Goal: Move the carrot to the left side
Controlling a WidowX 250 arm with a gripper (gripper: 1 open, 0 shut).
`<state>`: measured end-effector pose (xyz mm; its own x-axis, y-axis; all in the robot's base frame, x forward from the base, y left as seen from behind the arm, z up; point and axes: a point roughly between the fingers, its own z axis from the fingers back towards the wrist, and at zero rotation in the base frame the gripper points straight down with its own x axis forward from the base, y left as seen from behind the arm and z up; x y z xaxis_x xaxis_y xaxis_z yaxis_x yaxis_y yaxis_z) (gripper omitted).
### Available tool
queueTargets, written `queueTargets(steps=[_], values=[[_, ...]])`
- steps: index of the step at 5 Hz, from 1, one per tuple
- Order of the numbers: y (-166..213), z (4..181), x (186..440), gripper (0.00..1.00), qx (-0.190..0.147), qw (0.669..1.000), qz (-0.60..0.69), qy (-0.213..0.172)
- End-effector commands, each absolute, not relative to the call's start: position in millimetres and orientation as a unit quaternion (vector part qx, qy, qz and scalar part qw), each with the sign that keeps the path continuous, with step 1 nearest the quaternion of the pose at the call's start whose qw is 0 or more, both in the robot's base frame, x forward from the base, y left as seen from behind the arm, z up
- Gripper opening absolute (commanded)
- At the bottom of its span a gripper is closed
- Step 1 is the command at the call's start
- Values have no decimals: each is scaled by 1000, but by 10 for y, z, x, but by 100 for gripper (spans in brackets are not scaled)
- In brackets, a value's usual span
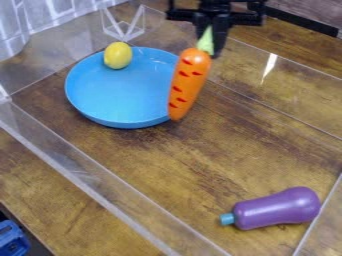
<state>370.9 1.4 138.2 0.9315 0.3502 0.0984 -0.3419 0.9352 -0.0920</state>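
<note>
The orange toy carrot with dark grooves hangs in the air by its light green top, its tip over the right rim of the blue plate. My gripper comes down from the top edge and is shut on the carrot's leafy top. The carrot hangs slightly tilted, tip down and to the left.
A yellow lemon-like ball lies at the back of the blue plate. A purple eggplant lies on the wooden table at the lower right. Clear plastic walls border the table on the left and front.
</note>
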Motion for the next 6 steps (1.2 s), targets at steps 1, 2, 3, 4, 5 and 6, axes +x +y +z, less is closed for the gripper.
queueTargets(steps=[1,2,3,4,5,6], values=[[308,1617,3590,0,-35,983,151,-96],[456,1634,3584,0,-26,980,165,-105],[509,1547,3617,0,-11,978,177,-109],[514,1572,3651,0,1,977,180,-113],[501,1594,3692,0,9,976,183,-115],[502,1559,3714,0,17,977,179,-117]])
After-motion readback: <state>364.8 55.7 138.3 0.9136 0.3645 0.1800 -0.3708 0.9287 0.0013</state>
